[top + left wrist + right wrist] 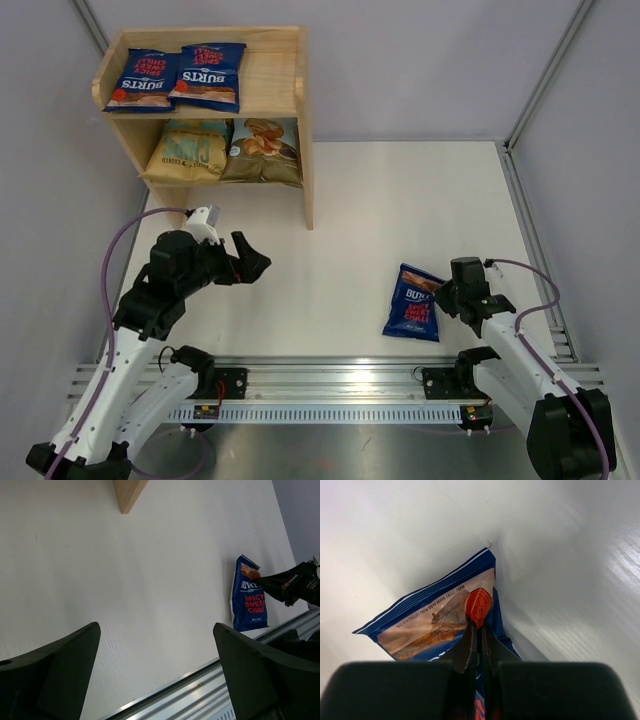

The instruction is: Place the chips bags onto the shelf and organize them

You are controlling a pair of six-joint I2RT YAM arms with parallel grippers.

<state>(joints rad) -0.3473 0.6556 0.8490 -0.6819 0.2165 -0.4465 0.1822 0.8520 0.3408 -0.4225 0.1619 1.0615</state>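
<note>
White tabletop (380, 220) is bearing the shelf (272, 85) far left, four chips bags (210, 75) lying on its tiers; right gripper (479, 630) is pinching a lone Burts bag (412, 305) lying front right; left gripper (255, 262) is hanging wide open.

The white-and-black left arm (150, 300) is bent at the elbow by the table's (400, 200) left edge, and its black two-finger left gripper (156, 627) is spread wide. The matching right arm (510, 345) reaches in from the near-right corner, its black right gripper (479, 626) pinched tight on a dark-blue crinkly chips bag (435, 615).
</note>
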